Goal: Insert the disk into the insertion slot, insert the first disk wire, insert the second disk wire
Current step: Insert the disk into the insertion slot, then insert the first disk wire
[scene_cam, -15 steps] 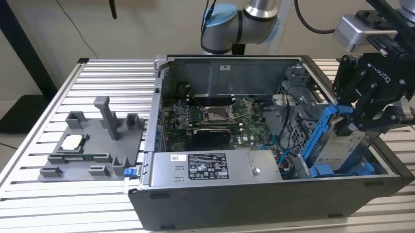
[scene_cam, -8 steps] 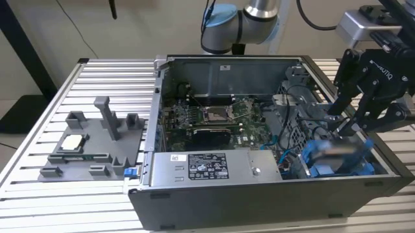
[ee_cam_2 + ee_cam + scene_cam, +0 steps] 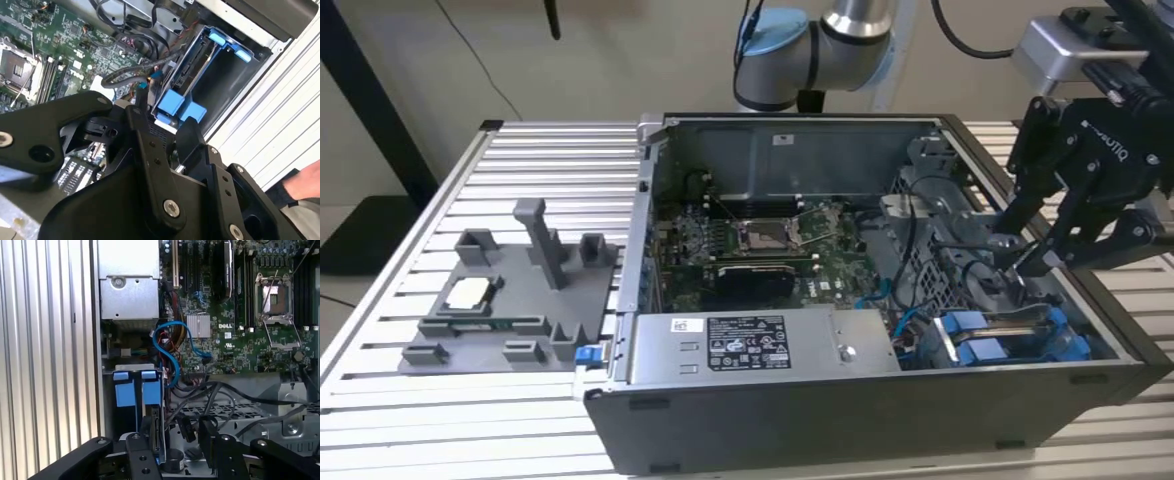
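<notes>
The disk (image 3: 1014, 325), silver in a bright blue carrier, sits on edge in the insertion slot (image 3: 937, 285), a grey perforated cage at the front corner of the open computer case on the exterior view's right. In both wrist views its blue tabs (image 3: 151, 390) (image 3: 175, 102) face up, out of the case's open side. My gripper (image 3: 1025, 262) hangs inside the case just behind the disk, open, with its fingers (image 3: 142, 452) a short way apart. A black wire plug (image 3: 185, 432) lies between them. Black wires (image 3: 125, 75) and a blue wire (image 3: 167, 350) trail beside the cage.
The case (image 3: 854, 400) lies open on a slatted metal table (image 3: 520, 170), with motherboard (image 3: 761, 240) and power supply (image 3: 747, 345) inside. A grey plastic fixture tray (image 3: 514, 300) stands at the exterior view's left. A person's hand (image 3: 305, 182) rests on the table outside the case.
</notes>
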Controlling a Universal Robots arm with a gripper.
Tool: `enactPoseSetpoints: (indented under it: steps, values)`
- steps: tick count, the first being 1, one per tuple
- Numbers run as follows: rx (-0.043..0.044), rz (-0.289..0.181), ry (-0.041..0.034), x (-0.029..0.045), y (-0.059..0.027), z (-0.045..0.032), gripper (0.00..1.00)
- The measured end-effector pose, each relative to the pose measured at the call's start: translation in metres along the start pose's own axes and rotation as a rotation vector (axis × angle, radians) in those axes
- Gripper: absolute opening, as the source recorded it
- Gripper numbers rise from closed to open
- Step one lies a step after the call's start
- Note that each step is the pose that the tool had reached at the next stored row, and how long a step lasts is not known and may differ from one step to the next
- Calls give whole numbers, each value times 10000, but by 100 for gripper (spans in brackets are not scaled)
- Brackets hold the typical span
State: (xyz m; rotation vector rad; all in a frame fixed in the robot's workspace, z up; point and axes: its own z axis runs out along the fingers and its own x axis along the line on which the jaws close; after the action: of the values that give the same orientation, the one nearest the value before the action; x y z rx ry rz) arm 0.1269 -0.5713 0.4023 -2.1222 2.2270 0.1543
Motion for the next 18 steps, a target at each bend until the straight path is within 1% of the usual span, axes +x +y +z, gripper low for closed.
enactPoseSetpoints:
  steps: [3, 6, 8, 10, 11, 12, 14, 15, 17, 18]
  values:
    - [101, -13, -11, -34, 3, 37, 50]
    - [208, -49, -16, -86, 11, 81, 50]
    - [290, -134, -20, -116, 15, 111, 50]
    - [386, -234, -23, -121, 16, 133, 50]
    - [405, -269, -23, -121, 15, 138, 48]
    - [410, -288, -22, -121, 15, 141, 48]
    - [427, -306, -23, -118, 16, 150, 35]
    - [434, -313, -21, -117, 16, 152, 35]
    - [453, -319, -25, -111, 17, 158, 23]
    - [466, -322, -25, -106, 17, 162, 23]
